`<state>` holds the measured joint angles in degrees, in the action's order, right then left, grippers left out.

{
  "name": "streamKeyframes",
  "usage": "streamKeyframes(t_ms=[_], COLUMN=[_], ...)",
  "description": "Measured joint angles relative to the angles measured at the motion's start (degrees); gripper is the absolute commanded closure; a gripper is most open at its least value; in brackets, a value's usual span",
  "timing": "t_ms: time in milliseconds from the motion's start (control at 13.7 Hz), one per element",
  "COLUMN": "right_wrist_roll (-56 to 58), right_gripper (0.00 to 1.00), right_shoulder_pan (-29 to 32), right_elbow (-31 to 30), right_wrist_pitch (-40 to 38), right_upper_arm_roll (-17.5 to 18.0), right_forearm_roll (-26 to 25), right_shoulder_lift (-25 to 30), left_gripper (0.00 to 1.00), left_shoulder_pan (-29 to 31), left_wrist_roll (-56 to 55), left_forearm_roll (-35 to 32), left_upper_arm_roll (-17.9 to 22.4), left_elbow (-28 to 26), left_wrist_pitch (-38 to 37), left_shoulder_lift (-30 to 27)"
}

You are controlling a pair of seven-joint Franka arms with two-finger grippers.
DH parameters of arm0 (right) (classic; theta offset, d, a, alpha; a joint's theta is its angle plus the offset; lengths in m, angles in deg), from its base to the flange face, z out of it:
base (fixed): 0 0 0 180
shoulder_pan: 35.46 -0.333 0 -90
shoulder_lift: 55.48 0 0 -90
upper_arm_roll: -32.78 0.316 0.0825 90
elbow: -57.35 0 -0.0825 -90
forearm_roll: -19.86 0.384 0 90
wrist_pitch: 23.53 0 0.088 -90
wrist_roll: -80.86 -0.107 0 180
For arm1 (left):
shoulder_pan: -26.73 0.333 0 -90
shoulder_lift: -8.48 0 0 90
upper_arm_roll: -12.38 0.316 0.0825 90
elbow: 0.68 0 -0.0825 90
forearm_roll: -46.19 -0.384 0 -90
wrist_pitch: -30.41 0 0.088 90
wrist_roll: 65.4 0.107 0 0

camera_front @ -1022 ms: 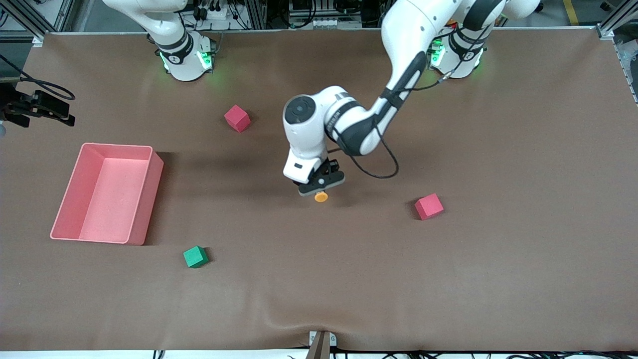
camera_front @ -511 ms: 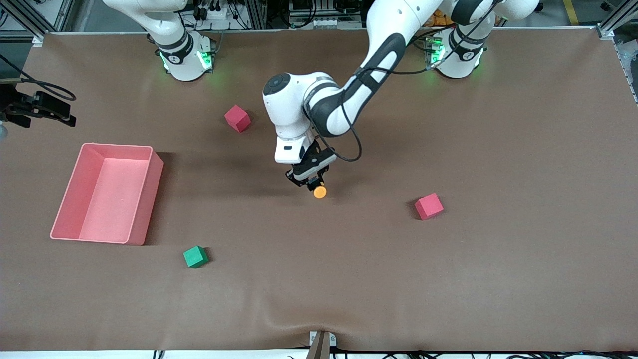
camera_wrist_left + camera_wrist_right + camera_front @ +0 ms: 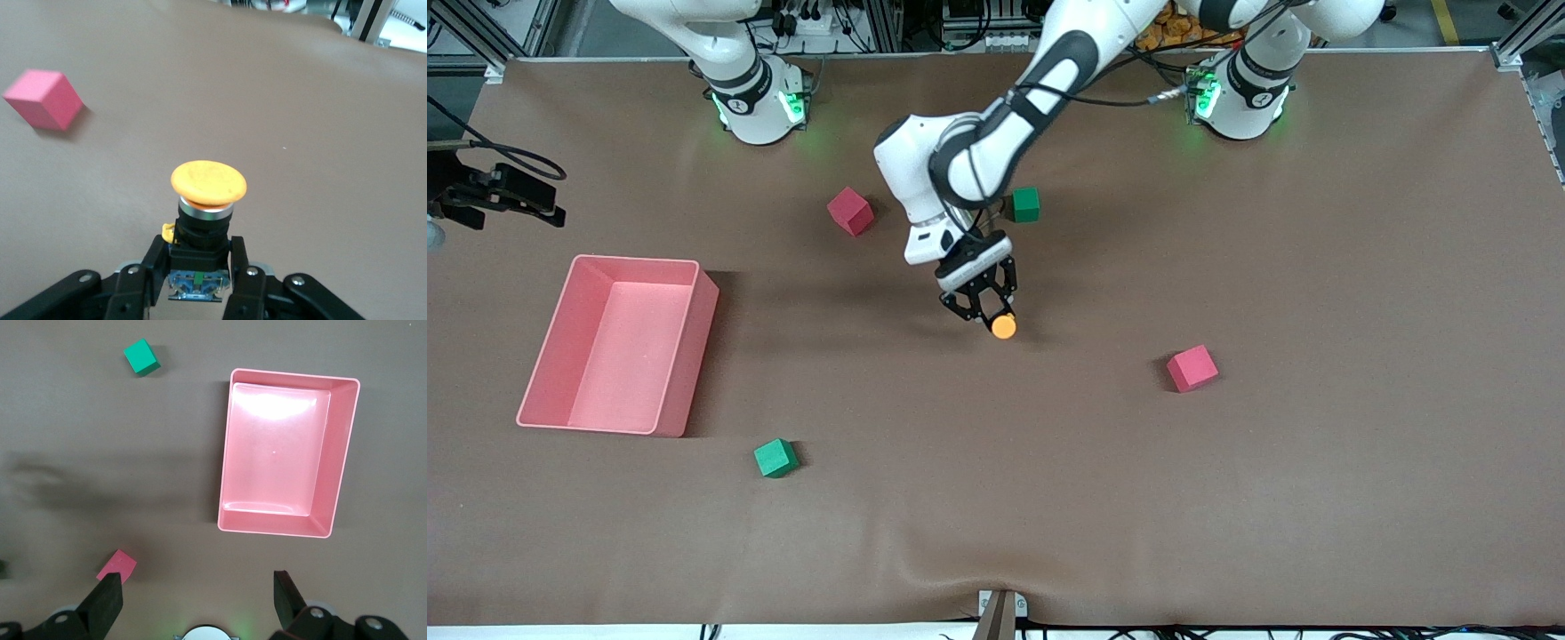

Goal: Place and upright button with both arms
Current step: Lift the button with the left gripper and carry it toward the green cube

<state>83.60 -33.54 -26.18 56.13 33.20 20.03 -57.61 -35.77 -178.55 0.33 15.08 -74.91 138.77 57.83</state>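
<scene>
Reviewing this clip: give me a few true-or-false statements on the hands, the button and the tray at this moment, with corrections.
1. The left hand is shut on the button. True.
2. The right hand holds a green cube. False: it is open and empty, high over the tray.
3. The pink tray has a cube in it. False: nothing lies in it.
4. The button's orange cap points away from the left hand's fingers. True.
5. Two green cubes sit on the table. True: one near the left arm, one nearer the front camera.
</scene>
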Motion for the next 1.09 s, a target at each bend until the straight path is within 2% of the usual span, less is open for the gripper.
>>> streamKeyframes(t_ms=[292,511,730,949,1095], right_wrist_roll=[0.0,0.0,0.0,0.0,0.0], right_gripper=[0.00,0.00,0.00,0.00,0.00], right_shoulder_pan=[0.0,0.0,0.0,0.0,0.0], right_elbow=[0.0,0.0,0.0,0.0,0.0], right_wrist_pitch=[0.0,0.0,0.0,0.0,0.0], right_upper_arm_roll=[-0.1,-0.1,-0.1,-0.1,-0.1], right_forearm_roll=[0.0,0.0,0.0,0.0,0.0], right_shoulder_lift=[0.0,0.0,0.0,0.0,0.0], left_gripper=[0.92,0.93,0.84,0.93,0.95], left_shoulder_pan=[-2.8,-3.5,-4.5,-5.0,-5.9], left_wrist_roll=[-6.2,-12.9,-21.4,-22.8,-24.4], left_forearm_roll=[-3.6,-6.1,-9.7,-10.9,-11.6], left_upper_arm_roll=[0.4,0.5,0.5,0.6,0.9], left_elbow=[0.0,-0.2,-0.2,-0.2,-0.2], left_wrist_pitch=[-4.3,-4.9,-4.9,-5.3,-6.9], left_shoulder_lift=[1.7,2.7,5.7,6.6,7.4])
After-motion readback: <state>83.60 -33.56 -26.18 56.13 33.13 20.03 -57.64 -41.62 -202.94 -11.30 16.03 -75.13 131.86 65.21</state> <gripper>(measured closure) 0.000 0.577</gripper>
